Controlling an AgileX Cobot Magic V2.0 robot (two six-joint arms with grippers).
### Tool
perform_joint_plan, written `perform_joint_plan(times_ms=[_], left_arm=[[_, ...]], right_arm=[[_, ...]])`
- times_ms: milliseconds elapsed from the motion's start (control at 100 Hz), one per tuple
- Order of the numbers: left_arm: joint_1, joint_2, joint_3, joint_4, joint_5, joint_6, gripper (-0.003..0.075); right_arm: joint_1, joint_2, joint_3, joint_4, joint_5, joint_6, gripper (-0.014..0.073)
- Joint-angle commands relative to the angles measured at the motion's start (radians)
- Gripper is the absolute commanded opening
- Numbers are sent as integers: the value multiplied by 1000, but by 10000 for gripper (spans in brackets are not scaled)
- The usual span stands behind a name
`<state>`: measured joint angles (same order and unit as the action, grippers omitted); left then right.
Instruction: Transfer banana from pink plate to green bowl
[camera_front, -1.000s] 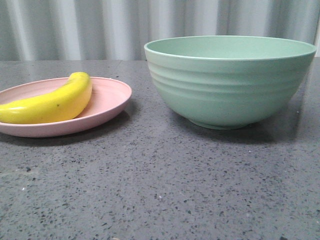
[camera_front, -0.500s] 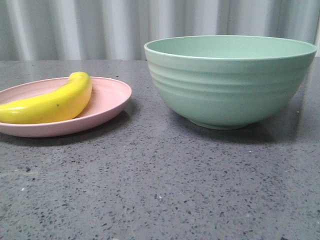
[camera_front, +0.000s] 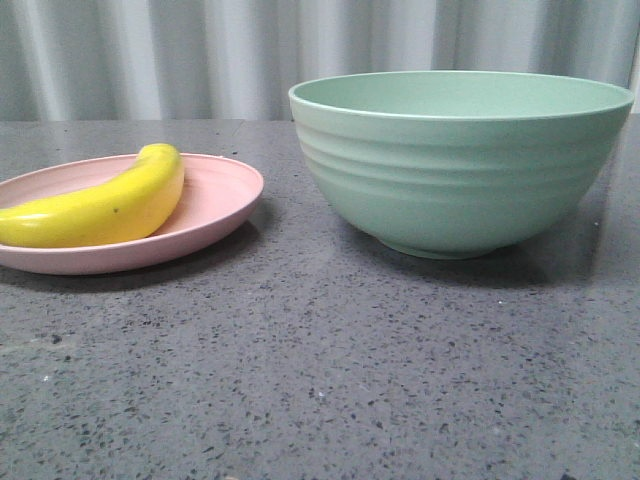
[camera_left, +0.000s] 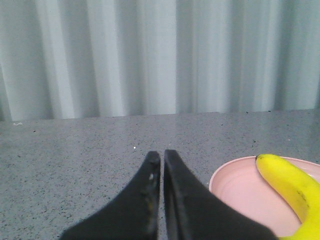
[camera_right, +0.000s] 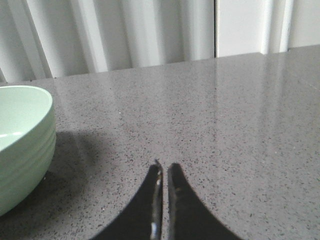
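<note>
While the banana (camera_front: 105, 206) lies on the pink plate (camera_front: 215, 195) – left of the green bowl (camera_front: 460, 165) – the left gripper (camera_left: 161, 156) and right gripper (camera_right: 164, 167) both have fingers pressed together, holding nothing, above the grey table (camera_front: 320, 370)

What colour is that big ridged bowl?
Pale mint green; the green bowl shows best in the front view.

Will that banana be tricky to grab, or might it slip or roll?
The banana looks glossy and smooth, so probably a bit slippery. Its curve likely lets it rock on the pink plate rather than roll away. It seems plastic, probably stiff and light.
</note>
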<state>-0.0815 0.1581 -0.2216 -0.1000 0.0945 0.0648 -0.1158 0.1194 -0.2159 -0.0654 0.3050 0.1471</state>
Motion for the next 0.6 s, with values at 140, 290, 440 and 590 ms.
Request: perform_joint_plan(times_ms=[140,290,440,590], left_arm=[[1,188,-88,-9,-144,-2,-20],[1,279,-90,-9,-193,-2,21],[1,329,-90,-9,-256,-2,314],[1,362,-94,-9,-329,-2,433]], right_arm=[[-7,216,-201,13,112,-1,-64],[-7,296,-231,17,8,-1,-64],[-7,324,-229,22,8,-1,-64],[-7,326,-229,22,19,-1,-64]])
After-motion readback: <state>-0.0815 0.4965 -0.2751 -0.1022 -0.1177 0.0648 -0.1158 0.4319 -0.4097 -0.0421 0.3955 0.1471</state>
